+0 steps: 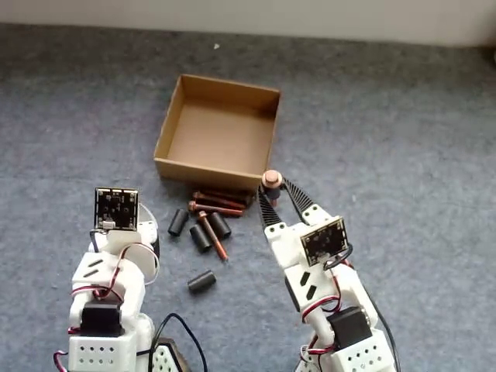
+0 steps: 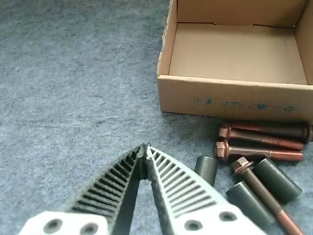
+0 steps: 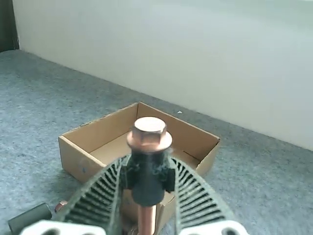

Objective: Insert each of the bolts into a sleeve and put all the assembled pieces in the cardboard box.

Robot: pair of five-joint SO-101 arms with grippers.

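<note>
My right gripper (image 1: 272, 190) is shut on a black sleeve with a copper bolt (image 3: 148, 136) through it, held upright just off the near right corner of the open cardboard box (image 1: 172, 125). The box (image 3: 87, 138) holds nothing that I can see. My left gripper (image 2: 144, 152) is shut with nothing in it, low over the carpet left of the loose parts. Several copper bolts (image 2: 259, 152) and black sleeves (image 2: 205, 169) lie in front of the box (image 2: 230, 100). One more sleeve (image 1: 201, 281) lies apart, nearer the arms.
Grey carpet (image 1: 387, 116) covers the whole surface, with a pale wall (image 3: 220, 58) behind the box. Open carpet lies left and right of the box. The loose bolts (image 1: 213, 203) and sleeves (image 1: 200, 236) sit between the two arms.
</note>
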